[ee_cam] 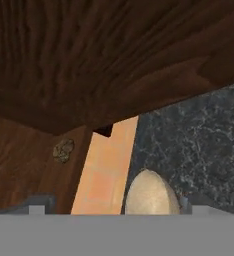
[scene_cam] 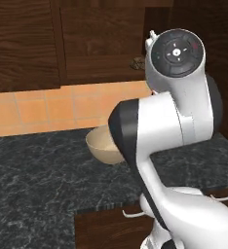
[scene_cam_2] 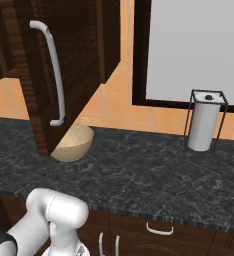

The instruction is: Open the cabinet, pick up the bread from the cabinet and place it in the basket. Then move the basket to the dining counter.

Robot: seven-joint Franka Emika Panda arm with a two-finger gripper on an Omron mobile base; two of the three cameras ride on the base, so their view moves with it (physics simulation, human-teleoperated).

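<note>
No brand, label or readable writing anywhere. One round tan-beige bowl-shaped basket (scene_cam: 102, 145) standing on the black white-veined stone bench (scene_cam_2: 154, 170), near the orange tiled wall, below the open door of the dark brown wood-grain wall cabinet (scene_cam_2: 71, 60) with one long silver bar handle (scene_cam_2: 55, 70). One small brown speckled bread lump (scene_cam: 137, 62) inside the cabinet. One white paper-towel roll in a black wire holder (scene_cam_2: 205, 120). Three small silver drawer handles below. Tool (ee_cam: 109, 202) spread wide, gripping nothing, tips barely visible.

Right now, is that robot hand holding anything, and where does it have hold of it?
Nothing is held. The gripper is open, with the basket and counter showing beyond its tips.
</note>
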